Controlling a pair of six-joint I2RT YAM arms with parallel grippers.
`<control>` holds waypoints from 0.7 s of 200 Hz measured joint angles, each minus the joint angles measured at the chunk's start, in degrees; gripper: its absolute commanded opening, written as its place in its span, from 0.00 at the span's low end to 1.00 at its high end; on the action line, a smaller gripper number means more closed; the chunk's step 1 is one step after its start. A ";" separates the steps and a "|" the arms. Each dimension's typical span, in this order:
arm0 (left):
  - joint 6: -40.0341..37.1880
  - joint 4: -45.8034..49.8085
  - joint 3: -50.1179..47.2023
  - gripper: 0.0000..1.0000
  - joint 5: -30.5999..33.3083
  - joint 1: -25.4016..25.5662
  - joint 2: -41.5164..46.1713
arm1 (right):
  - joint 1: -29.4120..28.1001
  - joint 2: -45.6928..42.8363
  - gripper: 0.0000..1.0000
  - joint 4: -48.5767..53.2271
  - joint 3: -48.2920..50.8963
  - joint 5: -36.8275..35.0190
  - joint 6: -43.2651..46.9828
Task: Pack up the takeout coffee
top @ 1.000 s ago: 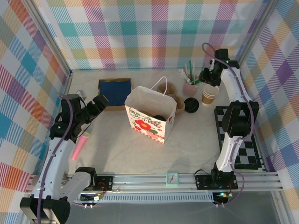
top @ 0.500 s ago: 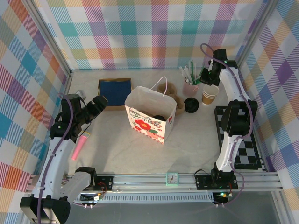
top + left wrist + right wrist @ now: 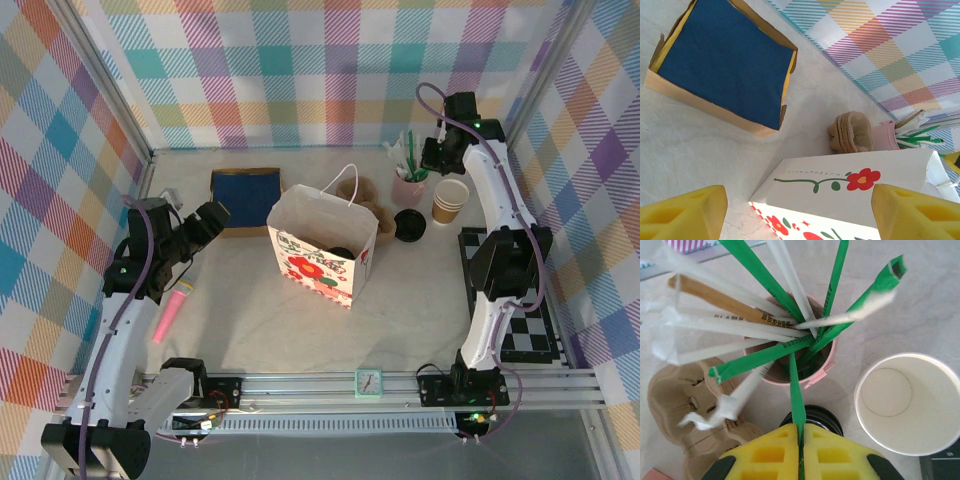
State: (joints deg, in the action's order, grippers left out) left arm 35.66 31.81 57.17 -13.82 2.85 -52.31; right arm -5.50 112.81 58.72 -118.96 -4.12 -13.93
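Pastel plaid on the walls [image 3: 300, 70]: pink, teal, orange and purple over white. Beige marbling across the table [image 3: 260, 320]. White on the paper bag [image 3: 322, 250], printed with red flowers and green stems. Far left, brown on the box [image 3: 245, 190], navy blue inside with a yellow edge. Far right, pink on the cup [image 3: 407, 187] of straws [image 3: 760, 280], wrapped in green or white. Kraft brown outside and white inside on the paper cup [image 3: 450, 200]. Black on the lid of the takeout coffee [image 3: 409, 224]. Brown on the moulded tray [image 3: 852, 132]. Right, black-and-white checks on the mat [image 3: 525, 320].

Tiny print on straw wrapper [image 3: 785, 346], bag [image 3: 840, 197], prob. too small to read
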 measured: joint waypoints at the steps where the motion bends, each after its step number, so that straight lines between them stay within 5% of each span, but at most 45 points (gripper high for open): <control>1: -0.02 0.00 0.02 0.76 0.00 0.00 0.00 | 0.00 -0.07 0.11 0.07 -0.09 -0.02 0.04; 140: -0.44 -0.48 2.40 0.76 -0.07 0.00 -1.49 | -6.64 -7.67 0.13 12.90 -6.27 -6.62 5.07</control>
State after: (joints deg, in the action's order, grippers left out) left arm 35.22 31.33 59.57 -13.89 2.85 -53.80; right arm -12.14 105.14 71.61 -125.23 -10.74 -8.86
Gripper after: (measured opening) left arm 0.759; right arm 0.134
